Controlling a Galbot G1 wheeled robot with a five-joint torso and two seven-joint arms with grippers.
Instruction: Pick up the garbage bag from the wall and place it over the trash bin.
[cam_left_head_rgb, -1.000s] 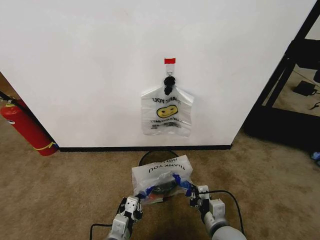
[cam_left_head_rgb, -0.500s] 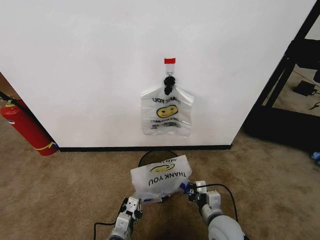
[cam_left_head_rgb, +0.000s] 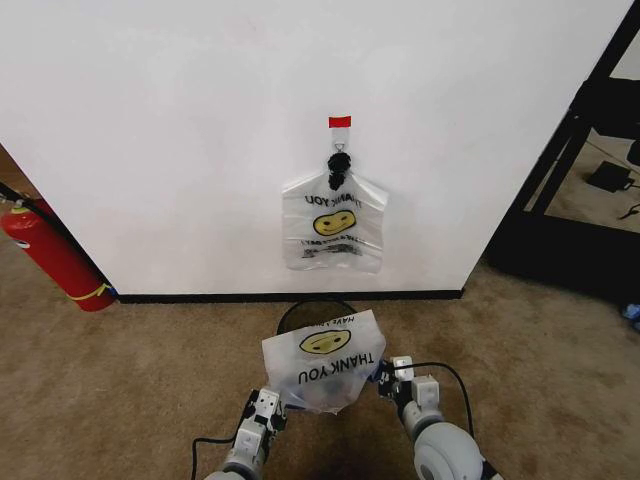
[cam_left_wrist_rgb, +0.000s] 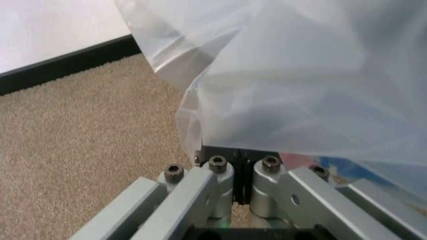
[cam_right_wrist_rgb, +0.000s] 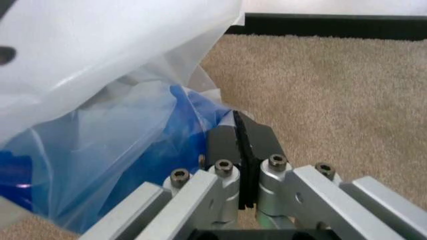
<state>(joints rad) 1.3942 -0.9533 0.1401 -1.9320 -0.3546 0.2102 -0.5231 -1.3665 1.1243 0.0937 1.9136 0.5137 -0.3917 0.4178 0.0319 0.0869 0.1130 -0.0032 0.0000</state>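
Bag and bin are the pair that matters here: the garbage bag (cam_left_head_rgb: 322, 360) hangs stretched between the two grippers at the lower middle of the head view, and the trash bin (cam_left_head_rgb: 300, 313) sits just behind and partly under it, only the far arc of its black rim peeking out above the bag's upper edge, close to the baseboard. The bag's long axis runs across the frame, from the left gripper (cam_left_head_rgb: 264, 410) at lower left to the right gripper (cam_left_head_rgb: 400, 378) at lower right, so its mouth is spread sideways over the bin's near half. Judged from this, the bag must travel up the frame, toward the wall, and downward to settle around the rim; both grippers look about equally near the bin, the right one sitting slightly higher in the frame.

In the left wrist view the left gripper (cam_left_wrist_rgb: 241, 169) has its jaws pressed together on a fold of the bag (cam_left_wrist_rgb: 300, 80), the film ballooning away over the carpet (cam_left_wrist_rgb: 80, 135). In the right wrist view the right gripper (cam_right_wrist_rgb: 241, 150) is likewise clenched, pinching the bag (cam_right_wrist_rgb: 127, 125) where its blue marks bunch beside the pads. Both arms reach forward from the bottom edge, wrists low and angled inward.

On the wall (cam_left_head_rgb: 180, 120), upper centre, a like bag (cam_left_head_rgb: 334, 225) hangs from a hook under red tape. A red fire extinguisher (cam_left_head_rgb: 50, 255) leans at the left edge.
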